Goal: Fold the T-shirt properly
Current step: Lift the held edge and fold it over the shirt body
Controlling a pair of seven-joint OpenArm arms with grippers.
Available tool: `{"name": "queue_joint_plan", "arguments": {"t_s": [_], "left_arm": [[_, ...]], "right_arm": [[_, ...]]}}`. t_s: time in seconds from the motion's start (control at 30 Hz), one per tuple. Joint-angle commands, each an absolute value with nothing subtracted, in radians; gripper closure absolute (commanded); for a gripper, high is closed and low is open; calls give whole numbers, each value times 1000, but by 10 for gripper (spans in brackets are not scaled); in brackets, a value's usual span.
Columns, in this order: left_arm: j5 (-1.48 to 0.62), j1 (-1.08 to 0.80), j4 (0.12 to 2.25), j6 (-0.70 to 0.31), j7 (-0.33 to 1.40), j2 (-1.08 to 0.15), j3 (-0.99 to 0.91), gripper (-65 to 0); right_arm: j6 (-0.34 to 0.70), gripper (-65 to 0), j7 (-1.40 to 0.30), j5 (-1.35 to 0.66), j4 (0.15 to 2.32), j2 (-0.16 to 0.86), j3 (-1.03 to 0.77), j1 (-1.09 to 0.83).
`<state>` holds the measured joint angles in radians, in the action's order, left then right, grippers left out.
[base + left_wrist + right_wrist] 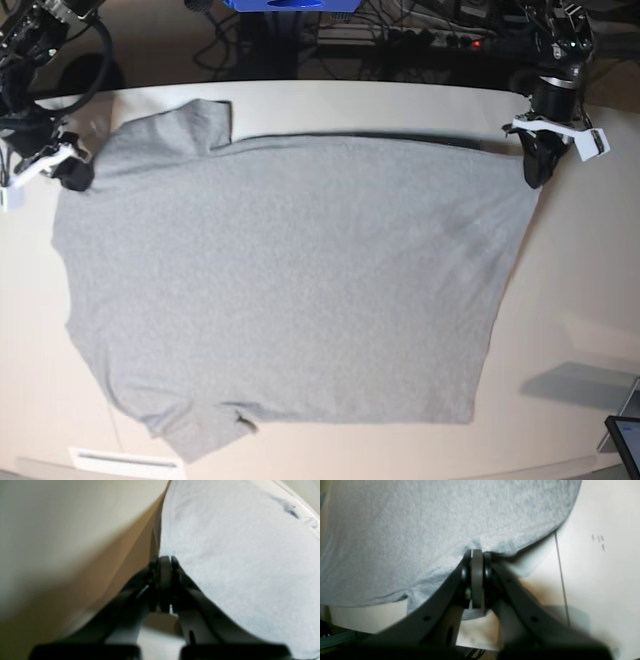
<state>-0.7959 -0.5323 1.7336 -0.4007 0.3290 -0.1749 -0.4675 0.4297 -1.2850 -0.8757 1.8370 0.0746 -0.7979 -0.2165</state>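
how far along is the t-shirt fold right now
Done: the grey T-shirt is spread out, its far edge held up off the table, plain side up, one sleeve turned over at the far edge. In hand: the left gripper and right gripper are each shut on a far corner of the shirt. Left: every fold; no crease or doubled-over body panel shows.

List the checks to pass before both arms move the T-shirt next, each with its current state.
1. Left gripper shut on the T-shirt edge: ok.
2. Right gripper shut on cloth: ok.
3. Both grips at the far corners in the base view, left gripper, right gripper: ok.
4. Shirt spread flat on the table: not ok, far edge lifted, near sleeve bunched.
5. How many cloth layers are pinched: cannot tell.
6. Lettering facing up: not ok, plain grey side shows.
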Motion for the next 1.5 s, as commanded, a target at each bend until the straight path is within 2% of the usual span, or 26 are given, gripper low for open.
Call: {"name": "queue_joint_plan", "arguments": {"t_s": [0.0, 0.17, 0.4, 0.63, 0.87, 1.03, 1.2, 1.37, 1.47], "left_arm": [[-811, -530, 1762, -409, 311, -186, -479, 0], [-811, -453, 1759, -409, 461, -160, -533, 0], [-809, -374, 1767, -407, 561, -120, -611, 0], [-809, -317, 1764, -374, 588, -120, -618, 0], [-809, -252, 1758, -343, 598, -119, -610, 0], [-805, -200, 1755, -295, 621, -119, -611, 0], [-805, -151, 1707, -291, 621, -119, -608, 0], [-806, -174, 1722, -289, 630, -104, -590, 0], [-808, -213, 1771, -289, 691, -94, -578, 0]], "right_arm": [[433, 0, -1271, -894, 1857, 91, -799, -206], [433, 0, -1271, -894, 1856, 108, -799, -173], [432, 0, -1283, -894, 1854, 128, -797, -114], [429, 0, -1311, -892, 1851, 130, -797, -50], [427, 0, -1299, -891, 1802, 147, -700, -12], [427, 0, -1297, -891, 1742, 150, -697, 19], [427, 0, -1300, -878, 1742, 150, -696, 58], [427, 0, -1310, -819, 1742, 151, -696, 90], [427, 0, -1313, -822, 1744, 189, -697, 85]]}}
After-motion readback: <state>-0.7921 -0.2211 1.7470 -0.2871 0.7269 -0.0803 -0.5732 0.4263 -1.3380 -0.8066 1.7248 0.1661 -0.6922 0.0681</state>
